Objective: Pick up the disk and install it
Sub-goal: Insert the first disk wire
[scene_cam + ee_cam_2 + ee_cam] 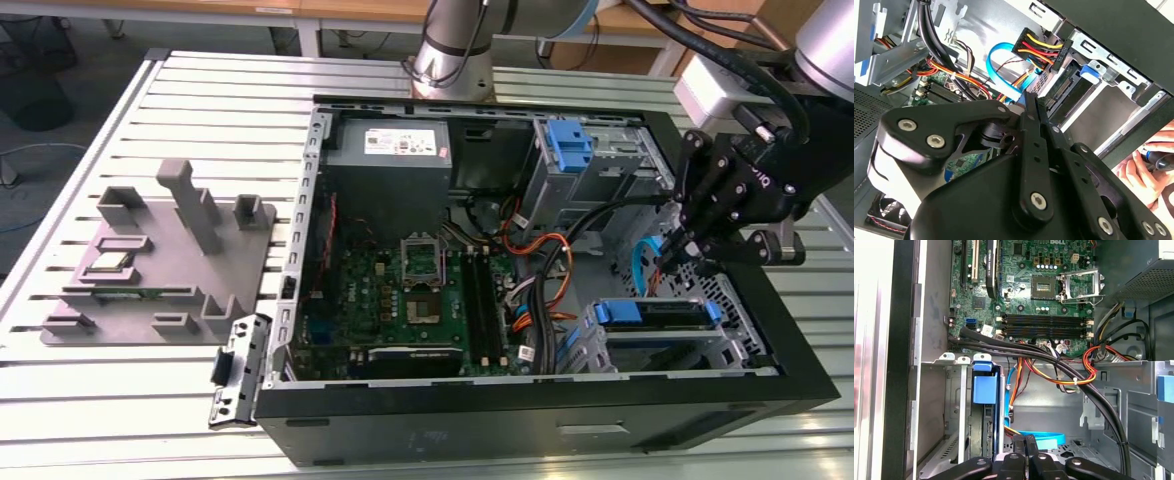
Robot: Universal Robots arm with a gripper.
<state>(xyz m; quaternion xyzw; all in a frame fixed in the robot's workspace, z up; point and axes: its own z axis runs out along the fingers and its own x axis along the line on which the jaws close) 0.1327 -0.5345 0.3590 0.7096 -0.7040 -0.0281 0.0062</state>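
Observation:
The disk [654, 313] sits in the drive cage at the case's front corner, on the exterior view's right, with blue rails along its edges. In the first wrist view the disk [988, 431] stands edge-on in the cage under a blue tab. In the second wrist view the disk [1068, 86] shows its connector edge. My gripper [674, 255] hangs above the case, just beyond the cage. Its black fingers are pressed together in both wrist views, the gripper [1029, 98] [1024, 441] shut with the blue flat cable between them and apart from the disk.
The open computer case holds a green motherboard [400, 290], a grey power-supply box [387, 142] and a blue latch [570, 145] on the upper bay. Bundled cables [1054, 362] and a blue flat cable [1001, 70] run near the gripper. A grey fixture [160, 255] lies left. A hand [1141, 172] shows outside.

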